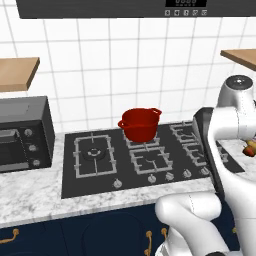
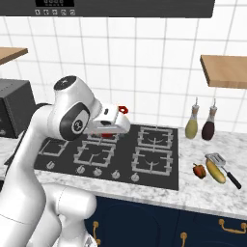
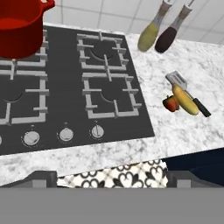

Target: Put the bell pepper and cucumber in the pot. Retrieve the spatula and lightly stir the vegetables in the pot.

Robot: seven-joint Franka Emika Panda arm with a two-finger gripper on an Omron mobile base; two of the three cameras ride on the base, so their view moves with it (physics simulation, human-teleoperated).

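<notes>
With its fingers spread wide and empty, the gripper point(image 3: 112, 186) hangs well short of the pepper point(image 3: 171, 103) and yellowish cucumber point(image 3: 185, 100), which touch the spatula point(image 3: 187, 91), so a sloppy grab could knock all three, far from the pot point(image 3: 21, 27).

White arm point(image 2: 43, 159) rising from lower left of the right base view, bent at a round dark-faced joint in the left middle, then reaching toward the frame's centre. Same arm point(image 1: 225, 150) standing along the right edge of the left base view. Tool point(image 3: 112, 177) with jaws spread wide, dark tips at bottom of hand view, holding nothing.
</notes>
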